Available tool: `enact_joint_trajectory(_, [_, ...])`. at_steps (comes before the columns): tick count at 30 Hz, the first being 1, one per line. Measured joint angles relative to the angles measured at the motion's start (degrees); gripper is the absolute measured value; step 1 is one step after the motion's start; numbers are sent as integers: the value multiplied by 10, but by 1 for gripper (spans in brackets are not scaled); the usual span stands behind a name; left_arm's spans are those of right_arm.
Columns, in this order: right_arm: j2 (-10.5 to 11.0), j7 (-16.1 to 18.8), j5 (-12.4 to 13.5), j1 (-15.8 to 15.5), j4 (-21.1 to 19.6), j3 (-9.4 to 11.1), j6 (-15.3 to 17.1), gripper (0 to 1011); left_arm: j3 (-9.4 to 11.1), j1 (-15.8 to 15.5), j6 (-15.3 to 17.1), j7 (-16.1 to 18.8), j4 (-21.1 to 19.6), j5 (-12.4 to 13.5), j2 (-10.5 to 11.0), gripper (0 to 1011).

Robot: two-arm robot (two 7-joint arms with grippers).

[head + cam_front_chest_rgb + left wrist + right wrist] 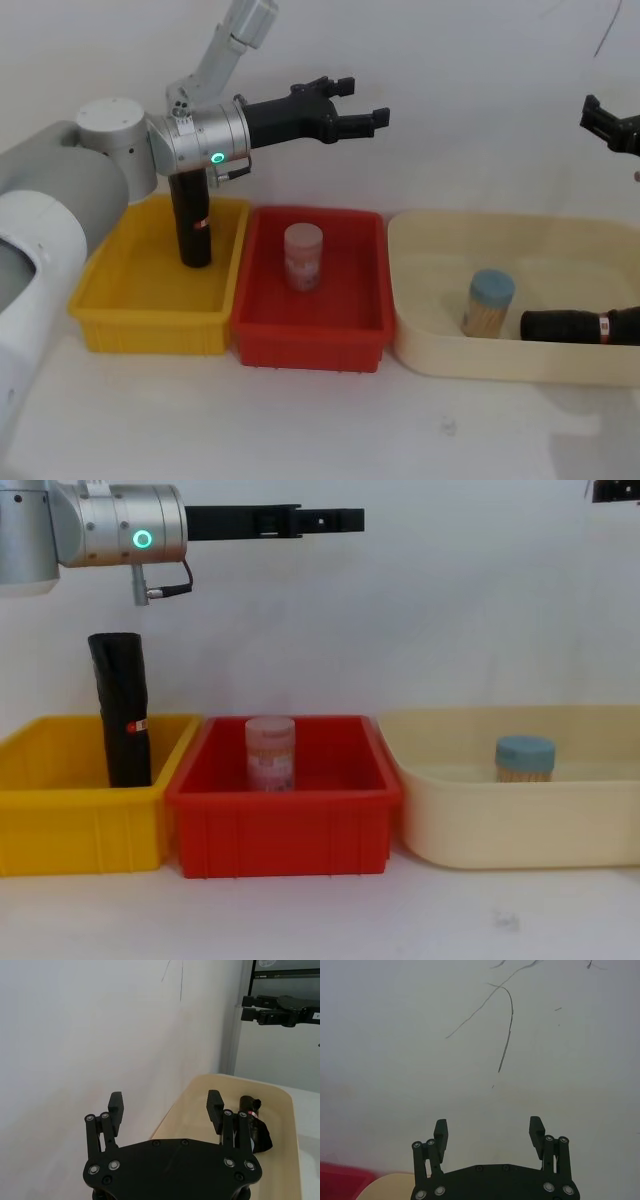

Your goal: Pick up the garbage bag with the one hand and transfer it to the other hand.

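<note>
Garbage bag (580,326) lies on its side in the cream tub (420,300), just beside a blue-capped jar (487,303). Left gripper (362,104), green ring, hangs high above the red bin (300,350), jaws spread, empty. Right gripper (610,126) is up at the right edge, jaws spread, empty. A tall slim black roll (190,222) stands in the yellow bin (150,320).

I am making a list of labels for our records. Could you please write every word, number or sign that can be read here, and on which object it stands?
No text can be read.
Upright black roll in the yellow bin: small red-and-white label, too small to read.
Lying black roll in the cream tub: red-and-white band, unreadable.
Clear jar in the red bin: reddish label, blurred.
Blue-lidded jar: no label seen.
</note>
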Motion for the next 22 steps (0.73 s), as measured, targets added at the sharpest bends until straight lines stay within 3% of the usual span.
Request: enact_joint_trajectory(22, [2,1,1,-2,-4,2,2,1001,0,0,0,0,0,0,0,1001])
